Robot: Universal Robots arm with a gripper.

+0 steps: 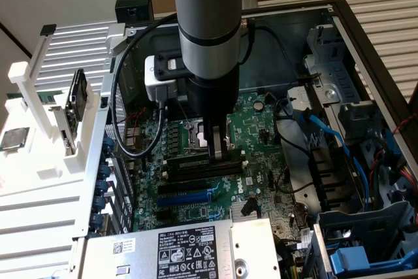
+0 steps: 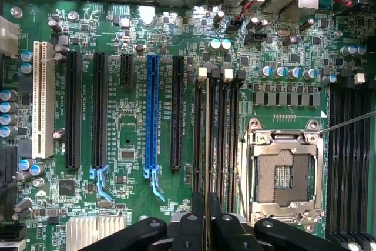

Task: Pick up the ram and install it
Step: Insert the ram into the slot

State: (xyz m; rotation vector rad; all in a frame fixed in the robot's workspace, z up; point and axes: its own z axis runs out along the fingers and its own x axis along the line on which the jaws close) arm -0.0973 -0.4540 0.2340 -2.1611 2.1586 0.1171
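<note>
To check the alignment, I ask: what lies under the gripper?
Black memory slots beside the processor socket. The ram, seen edge-on in the gripper, covers the slot directly below it.

The processor socket [image 2: 286,171] wears a shiny metal frame, the motherboard [image 2: 135,116] around it is smooth green laminate, the memory slots [image 2: 232,145] just beside it are matt black plastic, the blue slot [image 2: 152,116] farther off is glossy plastic, and the matt black pincer [image 2: 207,203] clamps the ram's [image 2: 207,157] pale bare board edge.
</note>
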